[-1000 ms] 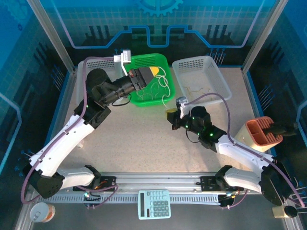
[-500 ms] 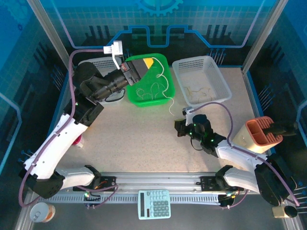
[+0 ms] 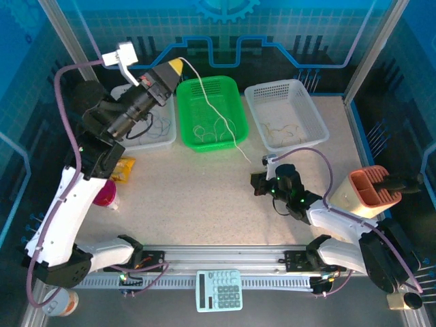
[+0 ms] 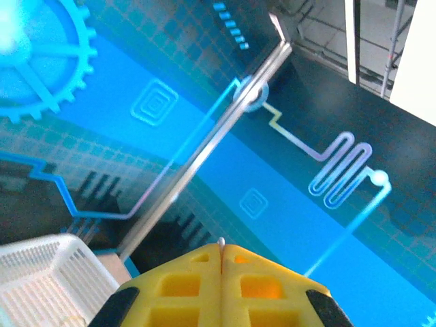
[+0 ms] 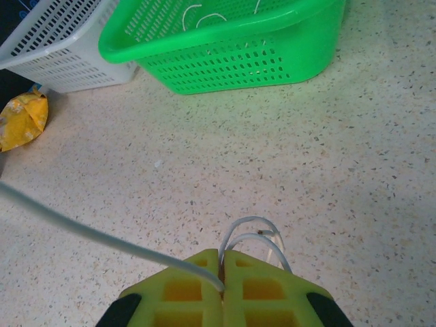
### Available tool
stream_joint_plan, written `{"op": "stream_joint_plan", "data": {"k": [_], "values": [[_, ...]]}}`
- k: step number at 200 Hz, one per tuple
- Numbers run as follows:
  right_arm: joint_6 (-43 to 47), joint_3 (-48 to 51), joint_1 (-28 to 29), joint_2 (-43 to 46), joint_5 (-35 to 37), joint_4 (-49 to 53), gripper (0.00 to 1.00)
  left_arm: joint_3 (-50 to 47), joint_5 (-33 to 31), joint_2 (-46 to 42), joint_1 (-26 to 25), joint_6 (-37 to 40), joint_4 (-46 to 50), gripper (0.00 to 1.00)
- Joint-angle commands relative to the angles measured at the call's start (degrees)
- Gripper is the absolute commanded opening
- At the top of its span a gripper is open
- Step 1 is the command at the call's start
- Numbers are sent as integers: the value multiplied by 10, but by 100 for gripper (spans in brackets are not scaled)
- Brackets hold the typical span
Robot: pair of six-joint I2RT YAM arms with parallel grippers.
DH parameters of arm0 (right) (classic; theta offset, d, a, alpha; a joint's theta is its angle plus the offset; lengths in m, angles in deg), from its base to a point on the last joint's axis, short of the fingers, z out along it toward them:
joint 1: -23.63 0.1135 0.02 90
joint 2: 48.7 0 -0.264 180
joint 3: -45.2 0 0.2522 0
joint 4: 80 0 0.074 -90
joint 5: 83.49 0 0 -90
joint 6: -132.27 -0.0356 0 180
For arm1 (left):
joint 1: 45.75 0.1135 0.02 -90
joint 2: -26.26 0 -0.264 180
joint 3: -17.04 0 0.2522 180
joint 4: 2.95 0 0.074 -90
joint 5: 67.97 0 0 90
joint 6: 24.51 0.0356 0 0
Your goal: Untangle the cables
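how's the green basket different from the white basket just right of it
The green basket is bright green; the white basket is whitish. The green basket holds whitish cable loops, the white basket yellowish cables. A stretched whitish cable crosses the green basket and leaves over its near rim; nothing trails out of the white basket. Both are perforated, rectangular and stand side by side.

Smooth cable [image 5: 102,235], glossy plastic basket [image 5: 225,65], matt speckled tabletop [image 5: 340,170].
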Motion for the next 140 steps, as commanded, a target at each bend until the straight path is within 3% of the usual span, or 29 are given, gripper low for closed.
{"op": "stream_joint_plan", "data": {"k": [1, 39, 140], "values": [[-9, 8, -10, -12, -9, -17, 0, 32, -25, -9, 6, 20, -7, 0], [-11, 3, -13, -15, -23, -18, 0, 27, -21, -6, 6, 15, -12, 0], [-43, 0, -52, -25, -35, 5, 0, -26, -89, -68, 37, 16, -29, 0]]}}
